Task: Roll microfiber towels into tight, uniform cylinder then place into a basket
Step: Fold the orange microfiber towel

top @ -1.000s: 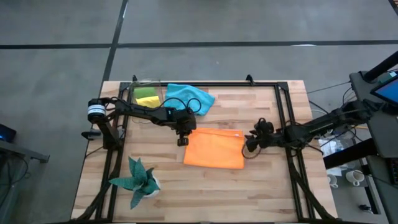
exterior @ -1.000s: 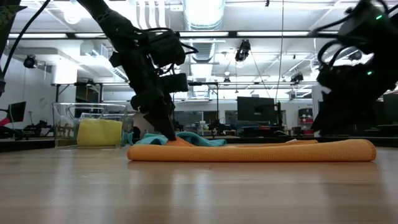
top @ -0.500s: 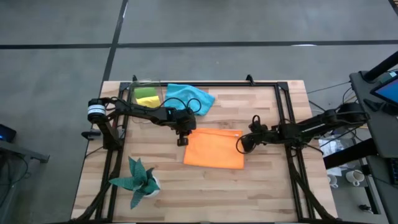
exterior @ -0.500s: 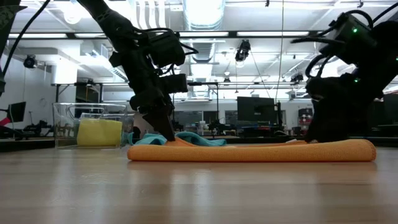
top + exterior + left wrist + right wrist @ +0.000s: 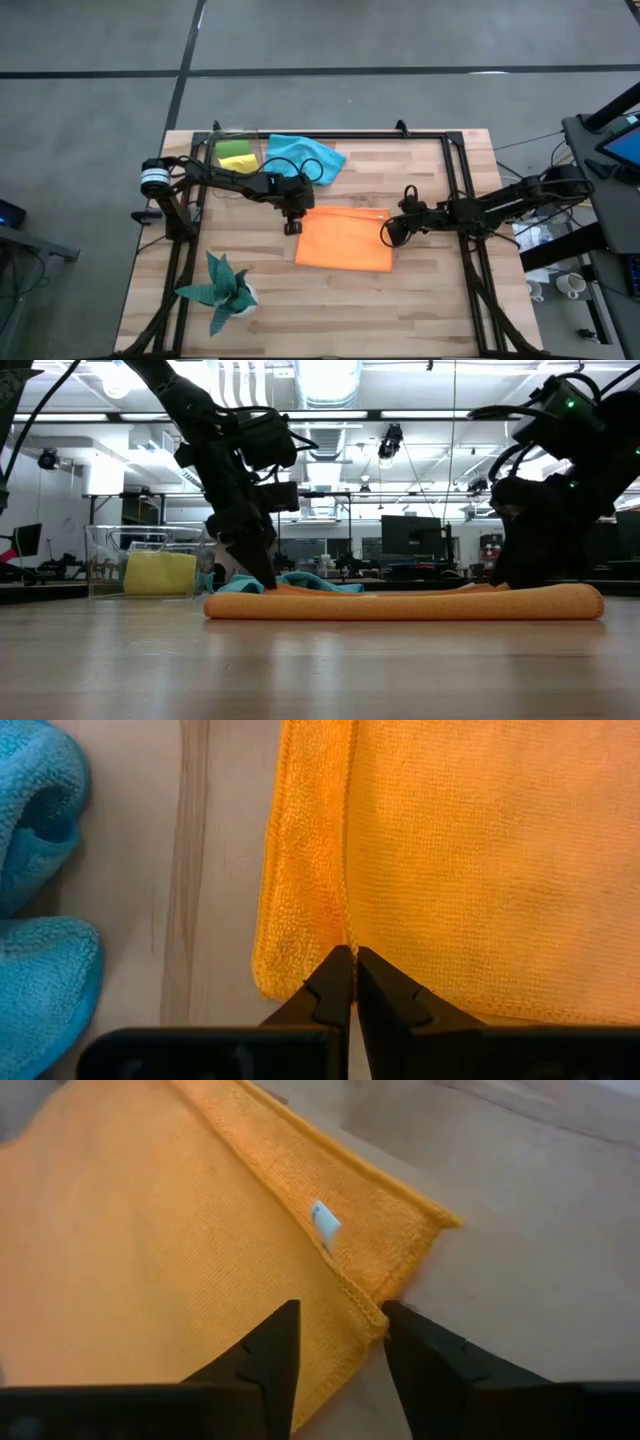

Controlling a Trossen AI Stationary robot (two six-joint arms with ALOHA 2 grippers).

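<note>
Room: open workshop with ceiling lights and screens behind; wooden worktop (image 5: 330, 300) inside a black metal frame (image 5: 455, 190).
Orange towel: the orange towel (image 5: 345, 240) lies flat and folded near the middle of the worktop, not yet rolled.
My left pincer: left pincer (image 5: 353, 982) is pressed shut, tips down on the towel's corner toward the basket end, right at the folded hem.
My right pincer: right pincer (image 5: 342, 1342) stands part open, straddling the hem at the opposite edge, beside the small white tag (image 5: 324, 1223); it grips nothing yet, as far as I can see.
Others: blue towel (image 5: 305, 155) is crumpled by the far edge; yellow and lime green towels (image 5: 236, 155) sit in the clear basket (image 5: 212, 150) at the far left corner.
Plant: potted plant (image 5: 222, 290) near the left front corner, well apart.
Handling: soft, light, limp cloth that grips itself and will sag and bunch. I judge the doubled hem the firmest hold; pinch both layers there, keep the other corner pinned, or the roll will go loose.
</note>
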